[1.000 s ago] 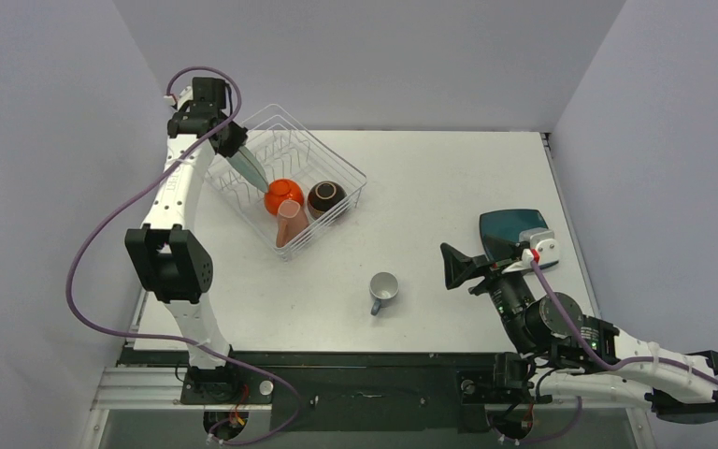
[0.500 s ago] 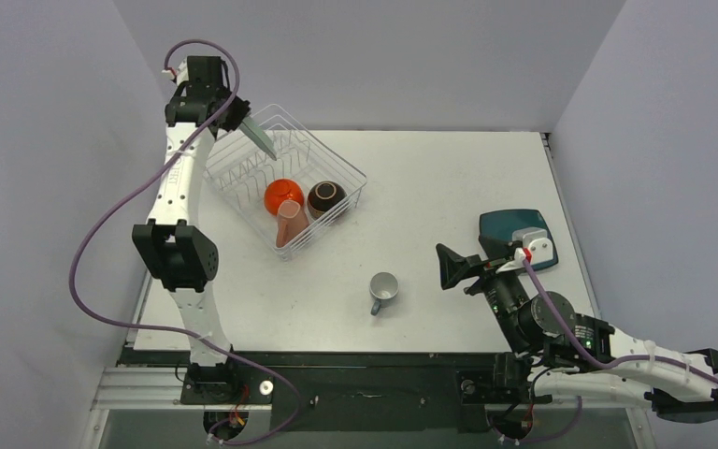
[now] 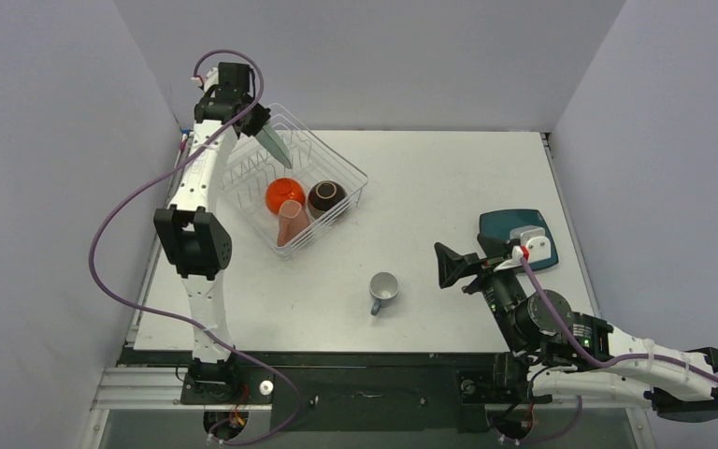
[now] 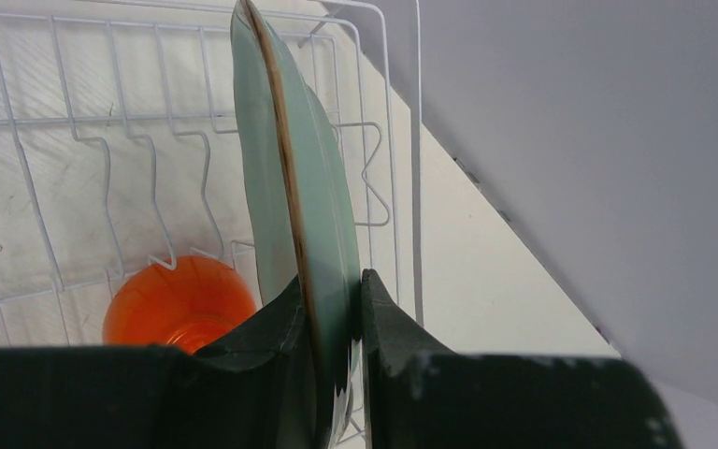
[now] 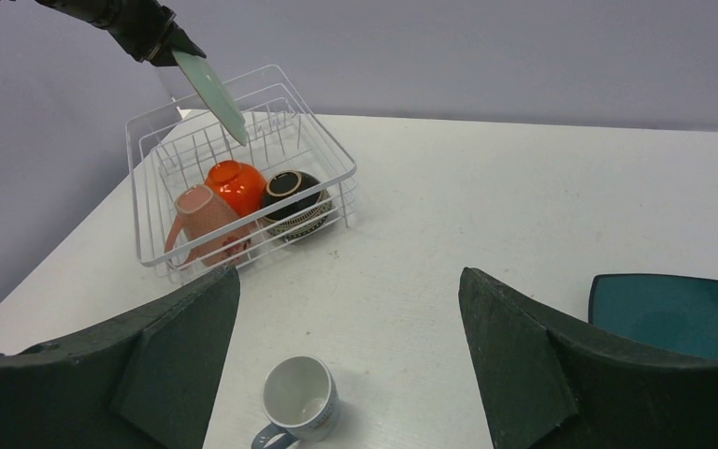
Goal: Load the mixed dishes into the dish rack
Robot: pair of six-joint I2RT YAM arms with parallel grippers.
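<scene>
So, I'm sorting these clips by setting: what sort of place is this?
Most likely a robotics lab test cell, not a real kitchen: a white table boxed in by plain grey walls, two cabled robot arms bolted at its near edge, and a lone wire dish rack.

Thin white coated wire for rack (image 3: 323, 141); glossy orange glaze on bowl (image 4: 178, 299); smooth satin pale-teal finish on plate (image 4: 318, 206); matt white, faintly scuffed table (image 3: 449, 187).

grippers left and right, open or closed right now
Left gripper: shut on the pale-teal plate.
Right gripper: open, holding nothing.
</scene>
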